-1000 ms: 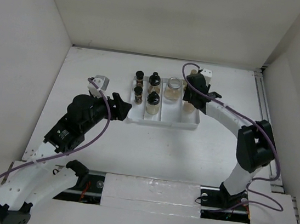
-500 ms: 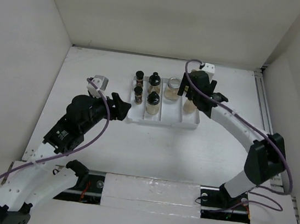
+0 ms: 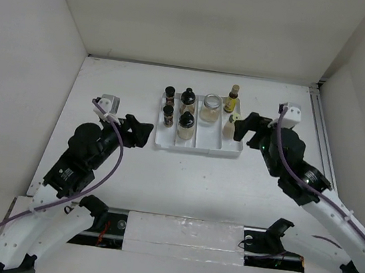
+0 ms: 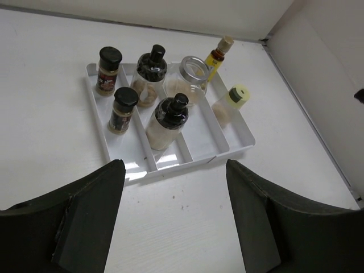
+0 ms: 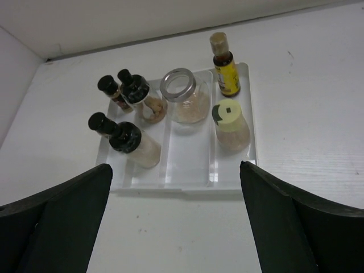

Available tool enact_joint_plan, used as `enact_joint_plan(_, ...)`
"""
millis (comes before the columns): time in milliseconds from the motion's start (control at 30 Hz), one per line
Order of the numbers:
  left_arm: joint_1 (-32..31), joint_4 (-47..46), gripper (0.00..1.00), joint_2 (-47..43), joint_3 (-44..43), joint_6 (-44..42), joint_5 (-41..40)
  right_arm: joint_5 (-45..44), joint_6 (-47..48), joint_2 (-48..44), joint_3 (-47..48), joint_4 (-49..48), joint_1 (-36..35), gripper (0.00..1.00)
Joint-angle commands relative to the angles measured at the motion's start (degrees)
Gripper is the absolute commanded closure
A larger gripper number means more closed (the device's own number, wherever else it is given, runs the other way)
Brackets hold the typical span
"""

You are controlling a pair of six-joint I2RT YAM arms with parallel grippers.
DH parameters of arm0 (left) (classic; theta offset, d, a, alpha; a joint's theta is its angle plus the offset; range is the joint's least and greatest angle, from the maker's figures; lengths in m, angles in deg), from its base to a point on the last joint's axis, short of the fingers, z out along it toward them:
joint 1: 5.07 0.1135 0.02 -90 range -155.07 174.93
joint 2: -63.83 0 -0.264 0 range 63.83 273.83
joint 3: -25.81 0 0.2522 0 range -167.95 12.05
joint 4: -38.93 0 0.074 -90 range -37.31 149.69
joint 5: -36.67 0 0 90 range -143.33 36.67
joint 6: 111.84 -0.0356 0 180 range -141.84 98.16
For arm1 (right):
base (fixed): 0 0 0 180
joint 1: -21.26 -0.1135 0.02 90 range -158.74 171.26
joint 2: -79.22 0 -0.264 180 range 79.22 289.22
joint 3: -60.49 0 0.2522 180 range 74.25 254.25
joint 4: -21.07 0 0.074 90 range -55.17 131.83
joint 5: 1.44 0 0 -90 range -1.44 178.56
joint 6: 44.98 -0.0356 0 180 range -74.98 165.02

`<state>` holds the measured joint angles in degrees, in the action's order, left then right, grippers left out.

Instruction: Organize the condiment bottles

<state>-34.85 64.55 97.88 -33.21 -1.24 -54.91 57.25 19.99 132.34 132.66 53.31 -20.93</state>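
The condiment bottles all stand in the white divided tray (image 3: 197,150). From left to right they are two slim spice bottles (image 3: 168,104), two black-capped jars (image 3: 185,125), a silver-lidded clear jar (image 3: 210,108), a yellow-labelled amber bottle (image 3: 231,98) and a cream squeeze bottle (image 3: 231,126). My left gripper (image 3: 144,131) hovers open just left of the tray, holding nothing. On the tray's right side my right gripper (image 3: 244,129) is open wide and empty, close to the cream bottle (image 5: 230,125). Both wrist views look at the tray (image 4: 199,136) between open fingers.
White walls enclose the table on the left, back and right. A rail (image 3: 318,127) runs along the right side. Bare tabletop lies between the tray's front edge (image 5: 176,185) and the arm bases.
My right gripper opened and drew back from the tray's right compartment toward the near right, uncovering the amber and cream bottles. The left arm shifted slightly left and nearer.
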Motion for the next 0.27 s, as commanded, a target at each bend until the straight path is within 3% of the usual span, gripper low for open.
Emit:
enact_joint_plan(0, 0.2, -3.0, 0.33, -2.4, 1.1, -0.2, -1.1, -0.5, -1.3, -5.3, -4.4, 3.0, -1.1, 0.01)
enact_joint_plan(233, 0.2, -3.5, 0.34, -3.5, 1.1, 0.3, -0.5, -1.4, -3.7, -8.7, -4.9, 7.3, -1.7, 0.01)
